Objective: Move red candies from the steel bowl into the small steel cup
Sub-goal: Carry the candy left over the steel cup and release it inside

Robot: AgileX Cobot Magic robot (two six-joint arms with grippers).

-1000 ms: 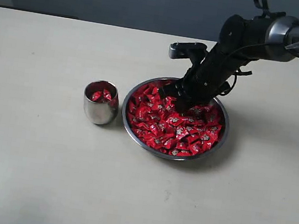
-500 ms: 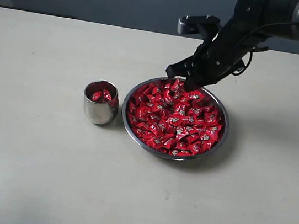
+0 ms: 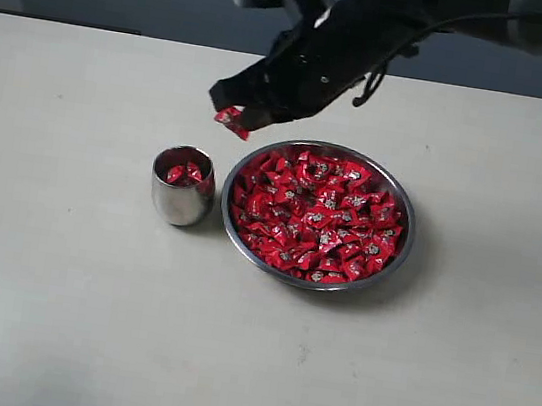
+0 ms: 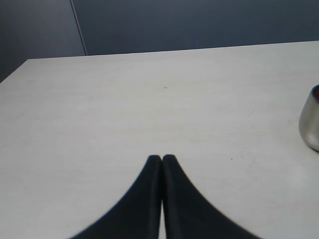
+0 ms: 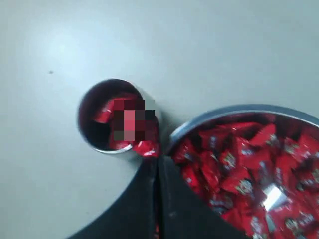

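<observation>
- The right hand (image 3: 239, 116) is closed with its jaws pressed together on a single red candy (image 3: 229, 119), which hangs from the tips by its wrapper.
- One second ago this hand was down among the red candies (image 3: 320, 215) in the steel bowl (image 3: 312, 285). It has since lifted clear and swung across toward the small steel cup (image 3: 177, 208).
- The hand now hangs in the air above the cup's far side, beside the bowl's rim. In the right wrist view the held candy sits at the cup's edge, not over its centre.
- The cup already holds a few candies (image 3: 184, 172), while the bowl remains nearly full.
- Judgement: pick complete, carry in progress. Centre over the cup mouth before release.
- The left hand (image 4: 162, 159) is closed and empty above the bare counter (image 3: 65, 305).
</observation>
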